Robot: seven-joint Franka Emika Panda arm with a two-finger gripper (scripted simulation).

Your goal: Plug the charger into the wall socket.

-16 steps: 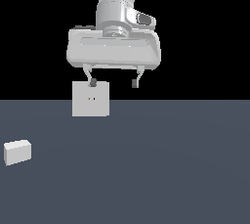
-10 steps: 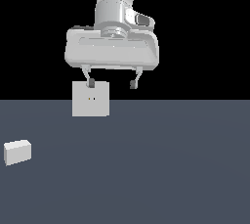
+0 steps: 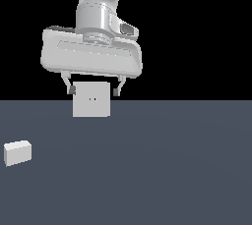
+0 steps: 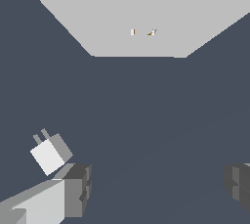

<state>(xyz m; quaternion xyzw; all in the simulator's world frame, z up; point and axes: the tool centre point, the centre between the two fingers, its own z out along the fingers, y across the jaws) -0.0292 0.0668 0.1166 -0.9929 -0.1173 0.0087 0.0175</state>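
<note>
Hovering, my gripper (image 3: 93,91) spread wide and empty before the socket (image 3: 91,99); the charger (image 3: 17,153) lies far left, ungrasped.

- The floor (image 3: 162,170) is a flat dark surface with only two things standing on it.
- The socket (image 3: 91,99) stands upright at the far edge, toward the exterior view's left of centre; it blocks passage there.
- The charger (image 3: 17,153) lies near the exterior view's left edge, well apart from the socket, with bare floor between them.
- The gripper (image 3: 93,91) hangs high with its fingers spread wide, nothing between them; the fingertips flank the socket's top corners in the exterior view.
- In the wrist view the charger (image 4: 49,153) lies just beside one finger (image 4: 73,189), outside the gap.
</note>
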